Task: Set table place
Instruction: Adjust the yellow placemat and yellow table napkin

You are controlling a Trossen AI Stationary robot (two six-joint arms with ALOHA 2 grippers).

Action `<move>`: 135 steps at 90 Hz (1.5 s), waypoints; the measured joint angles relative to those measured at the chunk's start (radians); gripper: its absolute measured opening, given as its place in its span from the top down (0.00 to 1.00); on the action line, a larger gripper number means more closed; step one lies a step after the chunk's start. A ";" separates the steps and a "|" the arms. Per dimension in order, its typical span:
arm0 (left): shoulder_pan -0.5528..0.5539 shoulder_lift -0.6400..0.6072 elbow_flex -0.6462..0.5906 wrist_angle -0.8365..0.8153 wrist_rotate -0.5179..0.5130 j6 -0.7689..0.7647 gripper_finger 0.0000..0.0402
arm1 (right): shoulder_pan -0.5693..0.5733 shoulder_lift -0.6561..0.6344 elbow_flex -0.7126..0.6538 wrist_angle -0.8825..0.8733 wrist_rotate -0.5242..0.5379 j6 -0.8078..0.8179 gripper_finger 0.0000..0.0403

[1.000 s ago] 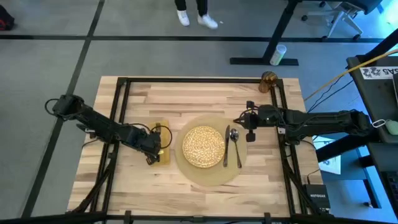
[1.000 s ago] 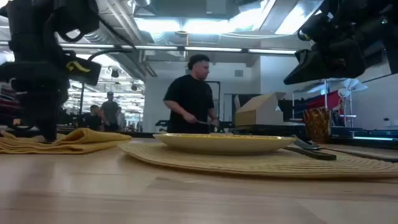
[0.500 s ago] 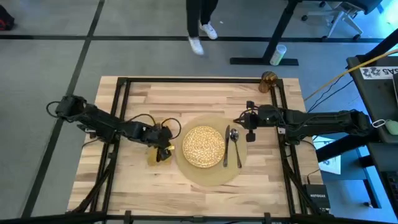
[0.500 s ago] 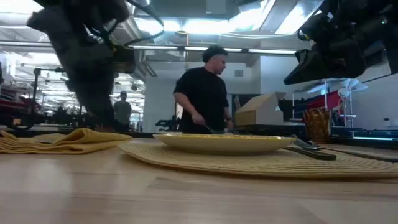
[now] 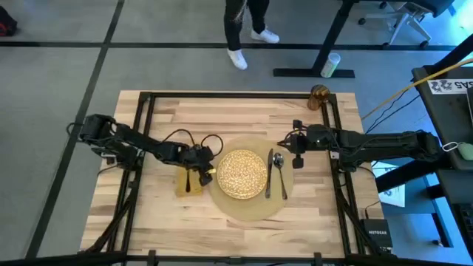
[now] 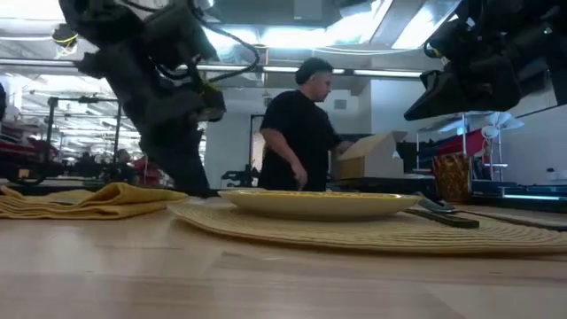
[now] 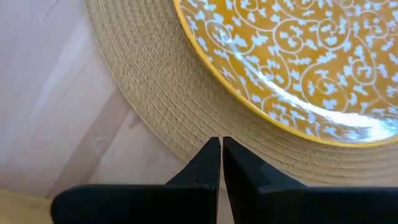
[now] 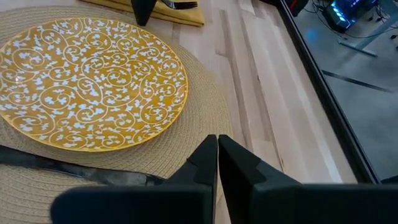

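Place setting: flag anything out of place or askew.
The small amber glass stands at the light wood table's far right corner by the black rail, well away from the round tan placemat. The mustard-yellow napkin lies rumpled, not flat.

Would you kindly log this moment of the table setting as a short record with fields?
placemat: round, centre of the table
plate: on the placemat
spoon and knife: side by side on the placemat, on the plate's right-arm side
napkin: on the table beside the placemat, on the left-arm side
fork: on the napkin
glass: far table corner, right-arm side
left gripper: shut, empty, at the placemat's edge by the napkin
right gripper: shut, empty, over the placemat's far edge
person: beyond the table
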 joint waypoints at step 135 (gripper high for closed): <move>0.129 -0.129 0.063 -0.256 -0.055 0.082 1.00 | 0.000 0.000 0.000 -0.001 0.000 0.019 1.00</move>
